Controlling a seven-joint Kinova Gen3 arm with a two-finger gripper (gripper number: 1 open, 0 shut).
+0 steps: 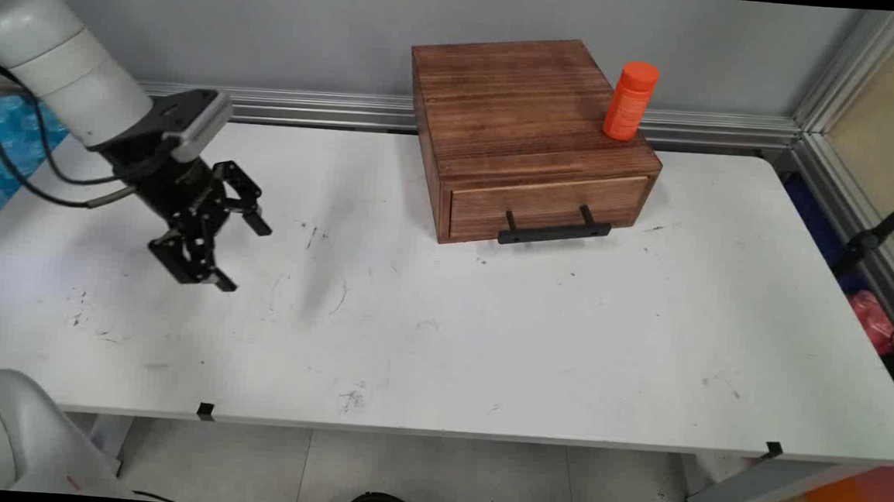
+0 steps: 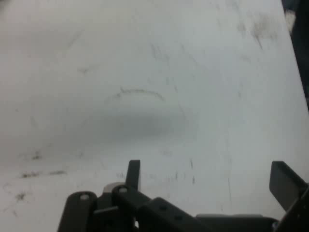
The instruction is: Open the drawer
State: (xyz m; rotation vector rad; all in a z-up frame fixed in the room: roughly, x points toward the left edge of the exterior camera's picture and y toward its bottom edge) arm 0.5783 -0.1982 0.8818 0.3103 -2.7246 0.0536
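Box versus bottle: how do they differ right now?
The box is brown wood, wide and squat, and sits on the table; the bottle is orange, slim and upright, and stands on the box's top by its right edge. Both are far from the open claw.

Claw (image 1: pixel 247 257) spread wide above white table (image 1: pixel 488 347), seemingly empty, wooden drawer box (image 1: pixel 527 139) well apart

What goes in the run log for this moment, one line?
hand: open, empty, above bare table at left | box: drawer shut | orange bottle: upright on box
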